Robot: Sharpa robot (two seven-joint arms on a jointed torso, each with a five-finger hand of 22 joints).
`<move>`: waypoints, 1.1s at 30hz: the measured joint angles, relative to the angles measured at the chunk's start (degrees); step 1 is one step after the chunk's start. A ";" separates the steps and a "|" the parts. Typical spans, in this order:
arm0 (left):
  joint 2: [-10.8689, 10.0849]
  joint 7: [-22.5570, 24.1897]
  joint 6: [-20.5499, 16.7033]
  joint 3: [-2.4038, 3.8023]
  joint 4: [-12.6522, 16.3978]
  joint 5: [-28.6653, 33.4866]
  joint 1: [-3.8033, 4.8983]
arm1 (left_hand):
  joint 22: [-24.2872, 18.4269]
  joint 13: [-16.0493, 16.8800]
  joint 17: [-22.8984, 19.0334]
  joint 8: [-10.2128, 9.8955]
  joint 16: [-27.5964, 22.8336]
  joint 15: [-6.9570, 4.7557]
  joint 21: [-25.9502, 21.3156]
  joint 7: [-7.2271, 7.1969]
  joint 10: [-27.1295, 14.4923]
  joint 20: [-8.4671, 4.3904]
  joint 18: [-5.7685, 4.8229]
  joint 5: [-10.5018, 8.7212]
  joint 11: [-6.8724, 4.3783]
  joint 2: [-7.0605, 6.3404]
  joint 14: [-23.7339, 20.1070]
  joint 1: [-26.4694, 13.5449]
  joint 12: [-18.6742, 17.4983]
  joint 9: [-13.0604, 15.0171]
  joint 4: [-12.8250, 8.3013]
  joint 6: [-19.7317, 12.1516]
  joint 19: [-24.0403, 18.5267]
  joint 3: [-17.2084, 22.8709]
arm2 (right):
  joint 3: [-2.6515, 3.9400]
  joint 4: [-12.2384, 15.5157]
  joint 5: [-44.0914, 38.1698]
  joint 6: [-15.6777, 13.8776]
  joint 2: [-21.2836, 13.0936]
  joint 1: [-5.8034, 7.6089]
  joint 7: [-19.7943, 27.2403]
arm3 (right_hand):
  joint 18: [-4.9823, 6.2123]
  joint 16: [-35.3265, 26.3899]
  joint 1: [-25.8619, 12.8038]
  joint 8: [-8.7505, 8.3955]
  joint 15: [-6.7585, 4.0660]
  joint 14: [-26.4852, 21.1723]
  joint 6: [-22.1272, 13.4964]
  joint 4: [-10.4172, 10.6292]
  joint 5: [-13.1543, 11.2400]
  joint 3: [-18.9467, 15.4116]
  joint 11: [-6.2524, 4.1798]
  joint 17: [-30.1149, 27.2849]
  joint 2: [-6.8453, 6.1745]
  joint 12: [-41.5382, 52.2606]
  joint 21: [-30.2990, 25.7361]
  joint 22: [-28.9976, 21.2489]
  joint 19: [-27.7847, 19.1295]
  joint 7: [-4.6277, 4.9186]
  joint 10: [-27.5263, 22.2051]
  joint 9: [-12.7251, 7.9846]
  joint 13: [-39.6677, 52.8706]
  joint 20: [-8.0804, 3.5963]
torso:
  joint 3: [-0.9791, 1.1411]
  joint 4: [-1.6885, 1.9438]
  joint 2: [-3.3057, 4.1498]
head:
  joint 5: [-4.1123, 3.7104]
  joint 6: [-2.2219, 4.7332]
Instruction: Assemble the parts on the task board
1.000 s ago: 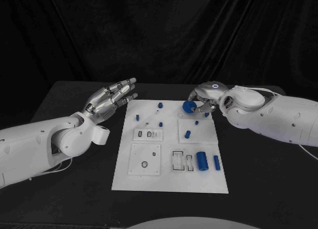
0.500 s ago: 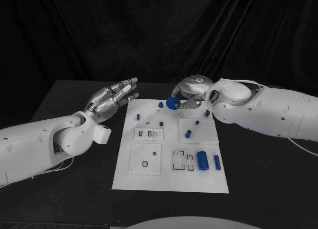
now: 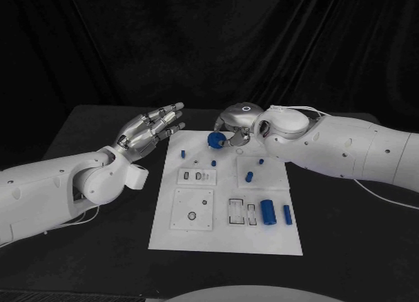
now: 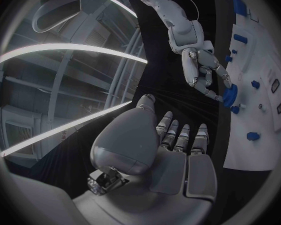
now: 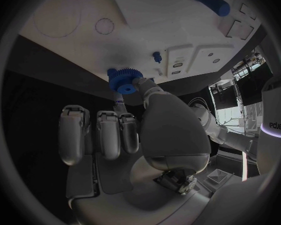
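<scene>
R hand (image 3: 235, 128) pinches a blue gear (image 3: 214, 139) at fingertips, other fingers curled toward palm; gear hangs over far-left part of task board (image 3: 225, 236), just above a small blue peg (image 3: 211, 138) area. Wrist view shows the gear (image 5: 123, 80) toothed, w/ a raised hub, held close above the white plate.

L hand (image 3: 148, 129) holds nothing, fingers straight and apart, palm sideways, hovering beside board's far-left corner, not touching it.

Step, as I judge it: seat gear on its peg. To do well: keep gear level, bore centred over peg, lower straight, don't release till it drops on; pinch is shallow so avoid twisting. Risk: fingers knock neighbouring small blue pegs (image 3: 182, 153) near by.

Surface: black bench (image 3: 100, 251), matte; white board lies flat mid-bench, w/ recessed slots, an oval opening, several upright blue pegs, and two blue cylinders (image 3: 267, 211) lying at near-right.

Room: black curtain behind bench; L wrist view shows long strip lights overhead.
</scene>
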 measured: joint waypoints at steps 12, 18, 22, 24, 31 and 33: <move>0.42 -0.13 0.10 0.00 -0.25 0.00 0.00 | -0.05 0.00 0.00 0.00 0.00 0.00 0.00 0.00 0.00 0.00 0.00 0.00 0.00 0.00 0.00 0.00 0.00 0.00 0.00 0.00 0.00 0.33 | 0.01 -2.79 0.06 1.08 2.43 -0.95 0.23 | 0.01 0.00 -0.53 1.18 0.00 0.00 -0.31 0.00 -0.06 0.48 0.00 0.00 -0.53 0.00 0.00 -0.01 0.00 -0.30 0.00 0.00 -0.01 0.00 | 0.03 -0.16 -0.02 | -0.09 -0.06; 0.51 -0.18 0.16 0.00 -0.34 0.00 0.00 | -0.04 0.00 0.00 0.00 0.00 0.00 0.00 0.00 0.00 0.00 0.00 0.00 0.00 0.00 0.00 0.00 0.00 0.00 0.00 0.00 0.00 0.32 | 0.01 -3.56 0.08 1.38 3.18 -1.23 0.24 | 0.01 0.00 -0.59 1.62 0.00 0.00 -0.47 -0.10 -0.46 0.90 0.00 0.00 -0.60 0.00 0.00 -0.01 0.00 -0.36 0.00 0.00 -0.01 0.00 | 0.07 -0.14 -0.06 | -0.06 -0.11; 0.58 -0.21 0.21 0.00 -0.41 0.00 0.00 | -0.04 0.00 0.00 0.00 0.00 0.00 0.00 0.00 0.00 0.00 0.00 0.00 0.00 0.00 0.00 0.00 0.00 0.00 0.01 0.00 0.00 0.32 | 0.01 -3.92 0.09 1.47 3.57 -1.40 0.26 | 0.02 -0.24 -0.58 1.88 0.00 0.00 -1.49 -0.25 -1.12 1.51 0.00 0.02 -0.60 0.00 0.00 -0.01 0.00 -0.40 0.00 0.00 -0.02 0.00 | 0.08 -0.13 -0.08 | -0.19 -0.12; 0.64 -0.23 0.25 0.00 -0.45 0.00 0.00 | -0.04 0.00 0.00 0.00 0.00 0.00 0.00 0.00 0.00 0.00 0.00 0.00 0.00 0.00 0.00 0.00 0.00 0.00 0.01 0.00 0.00 0.32 | 0.01 -4.04 0.09 1.47 3.72 -1.48 0.28 | 0.02 -0.24 -0.58 1.88 0.00 0.00 -1.70 -0.25 -1.16 1.52 0.00 0.04 -0.60 0.00 0.00 -0.01 0.00 -0.33 0.00 0.01 -0.02 0.00 | 0.07 -0.13 -0.08 | -0.22 -0.13; 0.90 -0.27 0.33 0.00 -0.66 0.00 0.00 | -0.04 0.00 0.00 0.00 0.00 0.00 0.00 0.00 0.00 0.00 0.00 -0.01 0.00 0.00 0.00 0.00 0.00 0.00 0.01 0.00 0.00 0.32 | 0.01 -4.40 0.11 1.49 4.21 -1.53 0.34 | 0.01 -0.23 -0.58 -0.24 0.00 0.00 -3.99 -0.33 -1.56 2.39 0.00 0.04 -0.60 0.00 -0.36 0.03 0.00 -0.49 0.00 5.39 -0.02 0.00 | 0.06 -0.13 -0.10 | -0.17 -0.13; 0.92 -0.28 0.35 0.00 -0.70 0.00 0.00 | -0.04 0.00 0.00 0.00 0.00 0.00 0.00 0.00 0.00 0.00 0.00 -0.01 0.00 0.00 0.00 0.00 0.00 0.00 0.01 0.00 0.00 0.32 | 0.01 -4.47 0.11 1.53 4.29 -1.54 0.35 | 0.01 -0.64 -0.57 -1.14 0.00 0.00 -5.07 -0.34 -1.80 2.87 0.00 0.04 -0.60 0.00 -0.69 0.03 0.00 -0.64 0.00 5.74 -0.02 0.00 | 0.05 -0.13 -0.10 | -0.16 -0.13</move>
